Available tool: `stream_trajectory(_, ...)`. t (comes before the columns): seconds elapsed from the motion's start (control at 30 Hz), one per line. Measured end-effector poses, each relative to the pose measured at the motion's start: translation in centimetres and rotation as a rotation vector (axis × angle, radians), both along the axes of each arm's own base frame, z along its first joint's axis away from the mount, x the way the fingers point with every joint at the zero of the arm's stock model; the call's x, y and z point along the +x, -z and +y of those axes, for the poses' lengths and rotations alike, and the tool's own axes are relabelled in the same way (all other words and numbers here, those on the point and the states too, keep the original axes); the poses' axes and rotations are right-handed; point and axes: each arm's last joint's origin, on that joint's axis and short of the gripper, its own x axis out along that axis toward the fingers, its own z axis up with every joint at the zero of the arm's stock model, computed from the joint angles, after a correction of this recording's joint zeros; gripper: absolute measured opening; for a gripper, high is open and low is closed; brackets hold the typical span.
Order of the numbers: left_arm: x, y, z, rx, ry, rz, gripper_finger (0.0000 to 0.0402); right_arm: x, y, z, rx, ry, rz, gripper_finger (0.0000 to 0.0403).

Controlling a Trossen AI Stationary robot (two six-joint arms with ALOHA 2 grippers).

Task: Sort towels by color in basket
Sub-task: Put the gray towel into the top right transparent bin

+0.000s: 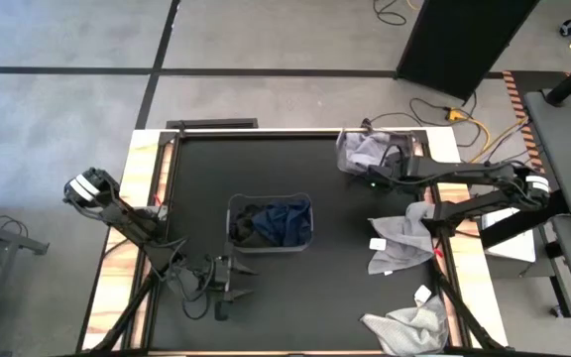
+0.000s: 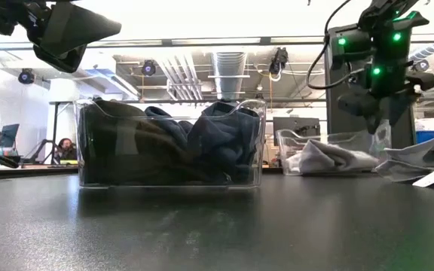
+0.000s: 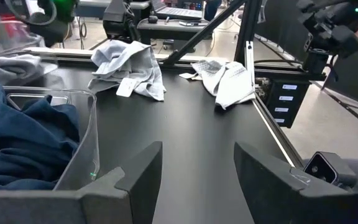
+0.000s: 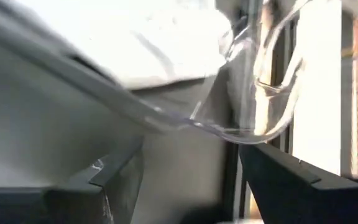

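Bench [image 1: 295, 288]: black top, wooden edges, arms mounted at either side so each covers its own half.

Two clear bins split the colours. Centre bin [image 1: 271, 224] holds the dark towels [image 1: 284, 220], navy and black bunched together and filling it to the rim. Far-right bin [image 1: 373, 151], at the back corner, takes the light ones; a grey towel [image 1: 365, 149] already lies inside.

Two more grey towels lie loose on the bench, not yet sorted: one [image 1: 402, 238] on the right side near the right arm, with a white tag beside it, the other [image 1: 409, 325] at the near right edge. Both sit on the right arm's side, so collecting them looks like its job.

Right gripper [image 1: 370, 180]: at the near edge of the far-right bin. Wrist view shows its fingers [image 4: 284, 186] apart with nothing between them, the bin's clear rim just ahead. Likely positioned there for dropping grey cloth.

Left gripper [image 1: 228, 288]: low over the bench in front of the centre bin, fingers [image 3: 135, 177] apart, holding nothing, waiting.
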Motion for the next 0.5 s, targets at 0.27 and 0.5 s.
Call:
stream_trajectory(0.27,0.0,0.0,0.0,-0.006,-0.001,-0.001,0.0184,0.0,-0.3,-0.3,-0.139,-0.025,0.048,0.0238)
stream_trajectory(0.5,0.0,0.0,0.0,-0.018,-0.003,-0.001,0.0184,0.9,0.1,2.7,0.206,-0.132,-0.07,0.0232)
